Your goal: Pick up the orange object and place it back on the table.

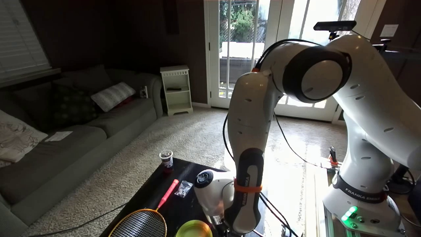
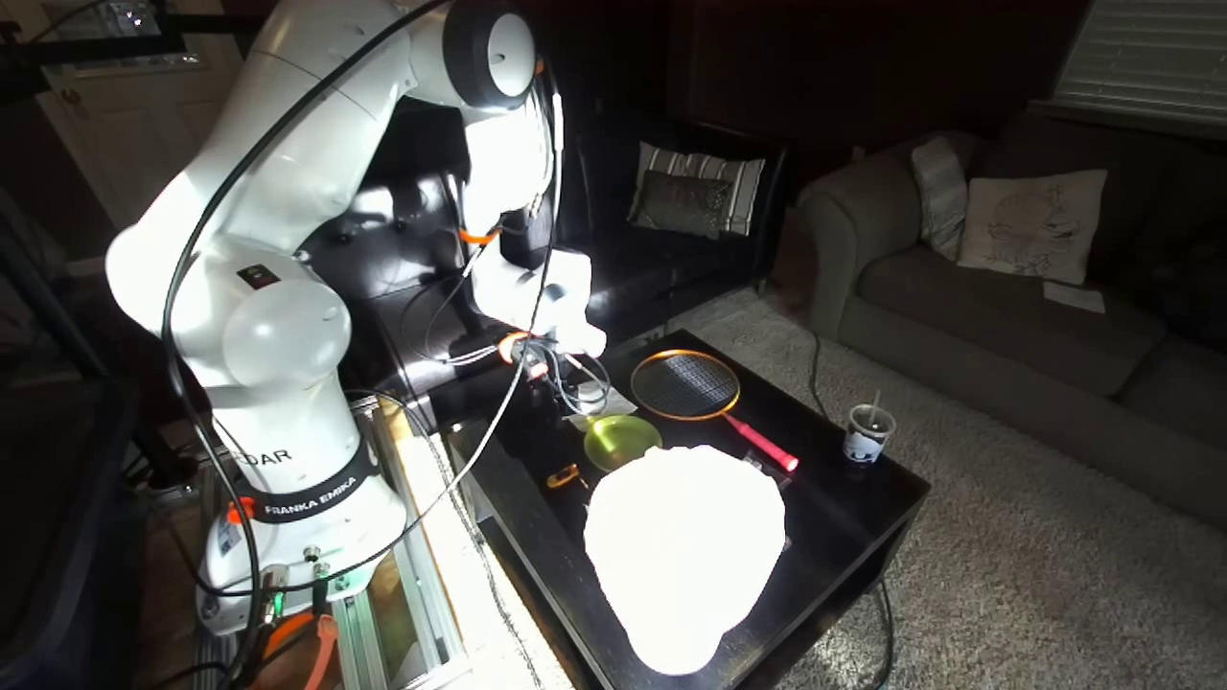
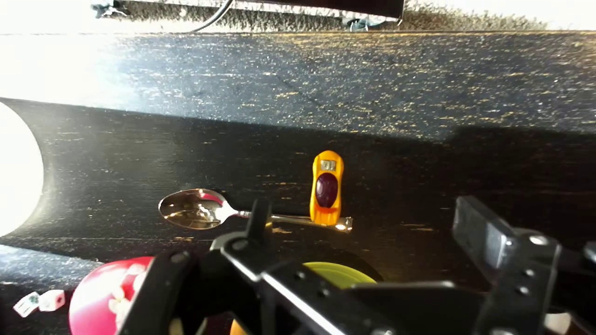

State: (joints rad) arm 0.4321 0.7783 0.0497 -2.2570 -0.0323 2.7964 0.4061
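The orange toy car has a dark purple oval on top and a small silver patch. It lies on the glossy black table, its near end over a spoon handle. In an exterior view the car lies beside a green bowl. My gripper is open in the wrist view, with nothing between its fingers. It is above the table, and the car is apart from both fingers. In an exterior view the arm hides the car and most of the gripper, over the table.
A green bowl and an orange-rimmed racket with a pink handle lie on the table. A cup stands at a corner. A large overexposed white object stands near the bowl. A pink object and small dice show too.
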